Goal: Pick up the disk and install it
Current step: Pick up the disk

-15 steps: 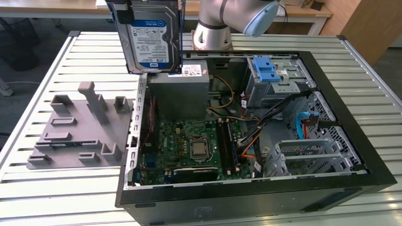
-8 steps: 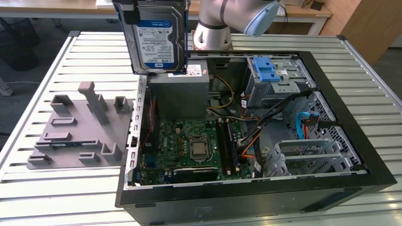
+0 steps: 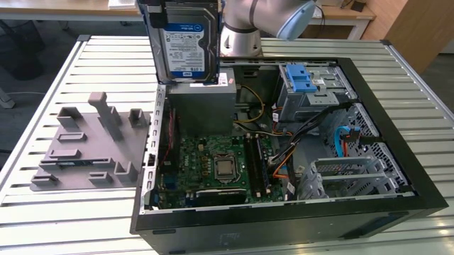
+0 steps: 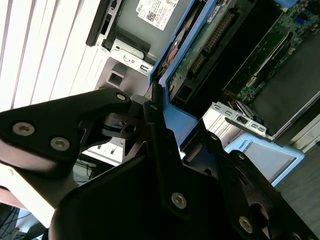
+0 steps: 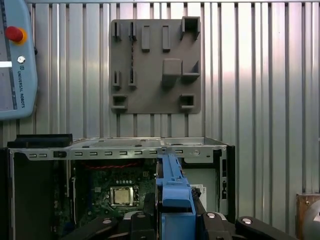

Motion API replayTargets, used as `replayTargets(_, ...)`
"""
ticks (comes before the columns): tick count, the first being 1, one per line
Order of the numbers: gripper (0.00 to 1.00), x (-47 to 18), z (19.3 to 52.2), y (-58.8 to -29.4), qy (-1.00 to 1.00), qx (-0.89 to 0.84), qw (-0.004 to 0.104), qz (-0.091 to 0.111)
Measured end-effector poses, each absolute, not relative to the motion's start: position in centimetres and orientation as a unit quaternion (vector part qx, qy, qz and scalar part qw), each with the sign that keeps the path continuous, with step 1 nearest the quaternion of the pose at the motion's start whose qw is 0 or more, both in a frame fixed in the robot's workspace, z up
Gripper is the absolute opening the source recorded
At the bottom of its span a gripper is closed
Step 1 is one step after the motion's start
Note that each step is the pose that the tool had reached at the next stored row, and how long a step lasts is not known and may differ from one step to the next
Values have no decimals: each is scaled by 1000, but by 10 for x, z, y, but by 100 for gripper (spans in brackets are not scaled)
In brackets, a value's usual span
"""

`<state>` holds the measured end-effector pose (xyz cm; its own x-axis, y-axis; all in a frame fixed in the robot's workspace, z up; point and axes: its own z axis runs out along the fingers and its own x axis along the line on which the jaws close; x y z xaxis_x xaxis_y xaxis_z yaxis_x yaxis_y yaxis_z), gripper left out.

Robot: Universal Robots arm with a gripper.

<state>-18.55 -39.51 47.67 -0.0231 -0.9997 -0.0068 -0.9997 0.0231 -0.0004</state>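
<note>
Disk (image 3: 183, 42) is held upright above the open computer case (image 3: 401, 143), its blue-railed edge clamped between the closed jaws of the gripper (image 5: 175, 220).

We count one disk (image 3: 186, 45), one arm (image 3: 259, 18) and one gripper (image 5: 175, 207). On the table (image 3: 92, 212) we count one open computer case (image 3: 422, 180) and one grey holder plate (image 3: 74, 154), the plate nearer the table's edge at the exterior view's left. Inside the case we count one motherboard (image 3: 195, 159) with one processor (image 3: 225, 168), one drive cage (image 3: 322, 98) topped by one blue latch piece (image 3: 301, 79), a second drive cage (image 3: 347, 178), and one thin blue cable (image 3: 341, 137). In the first wrist view we count one teach pendant (image 5: 15, 65) with one red button (image 5: 14, 34).
</note>
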Motion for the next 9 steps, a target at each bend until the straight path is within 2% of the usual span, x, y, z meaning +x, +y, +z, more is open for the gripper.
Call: replayTargets(9, 36, -172, 477, -396, 715, -699, 3, 2)
